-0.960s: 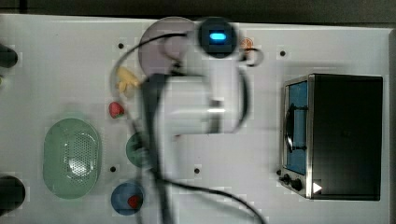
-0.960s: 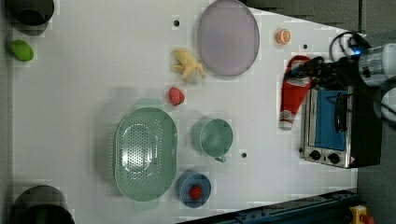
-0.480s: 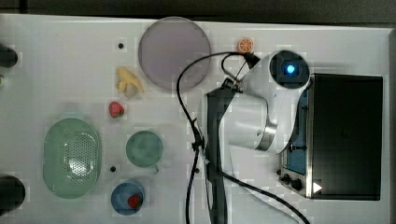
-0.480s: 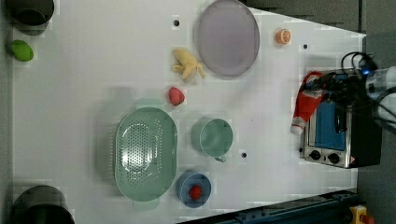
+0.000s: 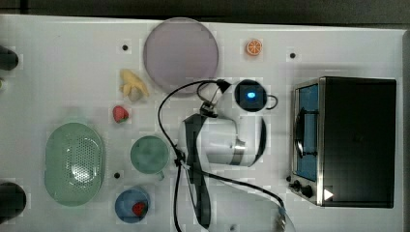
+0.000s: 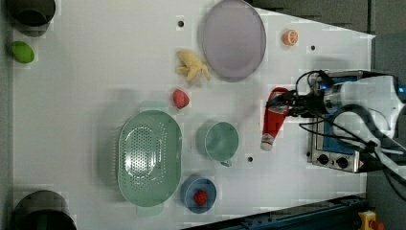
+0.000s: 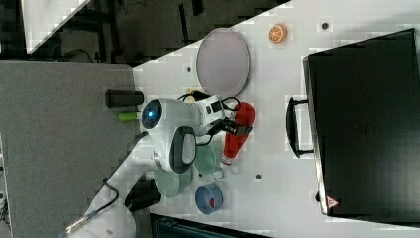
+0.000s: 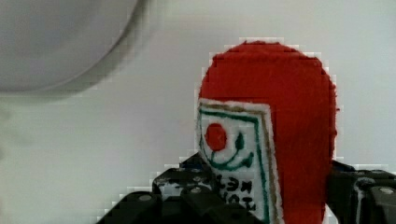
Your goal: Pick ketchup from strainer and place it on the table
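Clearly, the small red squeeze bottle of ketchup with its white tapered cap and white-and-red label is out of the pale green oval plastic strainer. In the left view it sits right of centre, lying over the large flat white worktop, cap end toward the frame's bottom; whether it rests on the surface or hangs just above it cannot be told. The gripper reaches in from the right edge of the left view, and its black jaws are clamped on the bottle's red upper body. In the wrist view the ketchup fills the middle, with dark jaw parts on either side of it and the label facing the camera.

In the right view the ketchup lies at mid-frame, beside the white arm. The strainer occupies the lower left of the left view, well apart from the bottle. Between them stands a round green cup. A grey round plate lies at the top centre, and a black toaster oven sits at the right of the top view.
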Robot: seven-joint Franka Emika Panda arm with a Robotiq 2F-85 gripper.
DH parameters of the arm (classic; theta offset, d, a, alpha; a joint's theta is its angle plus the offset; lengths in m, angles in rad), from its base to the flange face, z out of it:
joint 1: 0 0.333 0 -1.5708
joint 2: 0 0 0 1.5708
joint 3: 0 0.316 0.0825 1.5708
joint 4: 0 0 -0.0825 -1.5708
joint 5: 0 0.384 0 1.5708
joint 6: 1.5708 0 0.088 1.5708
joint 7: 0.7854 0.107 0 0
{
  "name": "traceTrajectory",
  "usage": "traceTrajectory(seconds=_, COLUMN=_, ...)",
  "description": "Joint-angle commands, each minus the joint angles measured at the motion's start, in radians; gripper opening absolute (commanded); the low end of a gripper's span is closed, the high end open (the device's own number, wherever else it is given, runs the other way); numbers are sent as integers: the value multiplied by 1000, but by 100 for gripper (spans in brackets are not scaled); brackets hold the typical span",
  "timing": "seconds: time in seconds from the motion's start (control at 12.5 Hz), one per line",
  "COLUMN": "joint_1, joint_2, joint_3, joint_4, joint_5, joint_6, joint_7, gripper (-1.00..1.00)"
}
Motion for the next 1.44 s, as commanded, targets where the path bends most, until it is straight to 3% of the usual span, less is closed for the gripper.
traceTrajectory(seconds=0.08, joint_1=-4, joint_2=11, joint_3=-11, joint_4=-13, joint_5=1, joint_6=42, joint_7=-35, gripper=66)
traceTrajectory(seconds=0.24, joint_1=-4, joint_2=-8, joint_3=-7, joint_4=-13, joint_5=1, joint_6=43, joint_7=-35, gripper=100)
traceTrajectory(seconds=0.64, joint_1=-4, joint_2=-178, joint_3=7, joint_4=80, joint_5=10, joint_6=-101, joint_7=62, gripper=100)
traceTrajectory(seconds=0.96, joint_1=-2, joint_2=-300, joint_3=9, joint_4=263, joint_5=10, joint_6=-404, joint_7=222, gripper=100)
traceTrajectory(seconds=1.44, joint_1=3, joint_2=-345, joint_3=22, joint_4=488, joint_5=20, joint_6=-646, joint_7=408, gripper=100)
